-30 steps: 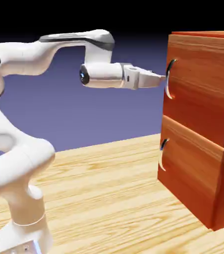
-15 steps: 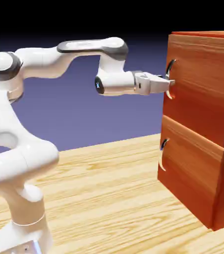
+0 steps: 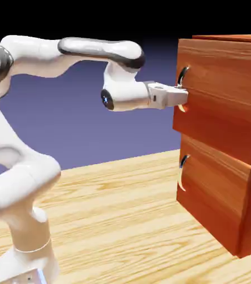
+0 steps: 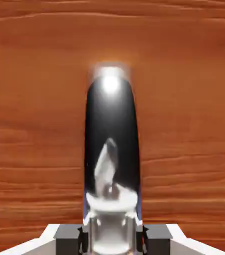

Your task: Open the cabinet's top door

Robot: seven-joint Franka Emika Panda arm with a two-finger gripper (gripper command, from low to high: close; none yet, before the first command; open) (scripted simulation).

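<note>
Top door (image 3: 222,94) of the cabinet (image 3: 227,183) on the tabletop (image 3: 122,222) stands slightly ajar, jutting past the lower panel (image 3: 214,188); the tool (image 3: 181,96) is clamped on its handle (image 4: 110,149).

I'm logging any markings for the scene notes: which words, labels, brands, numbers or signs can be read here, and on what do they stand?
None: no readable text in either view.
The cabinet, its top door and the silver handle are unmarked.
The gripper and the white arm carry no legible label.
</note>
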